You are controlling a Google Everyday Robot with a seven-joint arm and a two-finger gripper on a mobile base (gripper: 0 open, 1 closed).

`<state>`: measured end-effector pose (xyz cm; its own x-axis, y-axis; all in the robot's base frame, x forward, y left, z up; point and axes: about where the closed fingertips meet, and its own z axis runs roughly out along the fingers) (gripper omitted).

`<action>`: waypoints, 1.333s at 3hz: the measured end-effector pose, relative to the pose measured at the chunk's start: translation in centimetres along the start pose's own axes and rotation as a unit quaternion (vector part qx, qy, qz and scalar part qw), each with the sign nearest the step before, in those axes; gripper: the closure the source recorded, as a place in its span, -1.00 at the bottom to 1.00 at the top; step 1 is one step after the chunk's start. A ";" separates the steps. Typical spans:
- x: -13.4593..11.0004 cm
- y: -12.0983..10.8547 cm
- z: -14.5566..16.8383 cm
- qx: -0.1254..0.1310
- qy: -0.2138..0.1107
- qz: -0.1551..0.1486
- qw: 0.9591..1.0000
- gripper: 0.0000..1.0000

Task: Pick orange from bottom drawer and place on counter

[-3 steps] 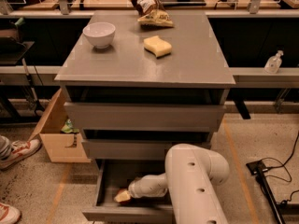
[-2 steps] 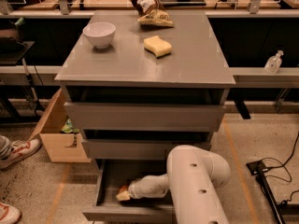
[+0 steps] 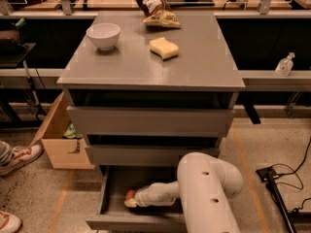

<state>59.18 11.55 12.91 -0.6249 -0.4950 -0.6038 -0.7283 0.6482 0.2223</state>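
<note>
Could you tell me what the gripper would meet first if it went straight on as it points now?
The gripper, low inside the bottom drawer, points left at the orange right at its tip, so it would probably meet that first, then the drawer's floor. Contact is unclear.

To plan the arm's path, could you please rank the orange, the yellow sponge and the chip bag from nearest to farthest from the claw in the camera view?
The claw is inside the open bottom drawer, at its left.
1. The orange: in the drawer, right at the claw.
2. The yellow sponge: middle of the counter, above.
3. The chip bag: at the counter's back edge.
</note>
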 end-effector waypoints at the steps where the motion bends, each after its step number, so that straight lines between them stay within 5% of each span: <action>1: -1.0 0.3 -1.2 -0.019 -0.027 -0.009 0.999 1.00; 3: -3.2 0.1 -6.9 -0.085 -0.109 -0.035 0.990 1.00; 4: -3.0 0.9 -7.3 -0.102 -0.106 -0.041 0.988 1.00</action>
<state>58.32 9.41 20.48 -0.5033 -0.3946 -0.7688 -0.8294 0.4704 0.3015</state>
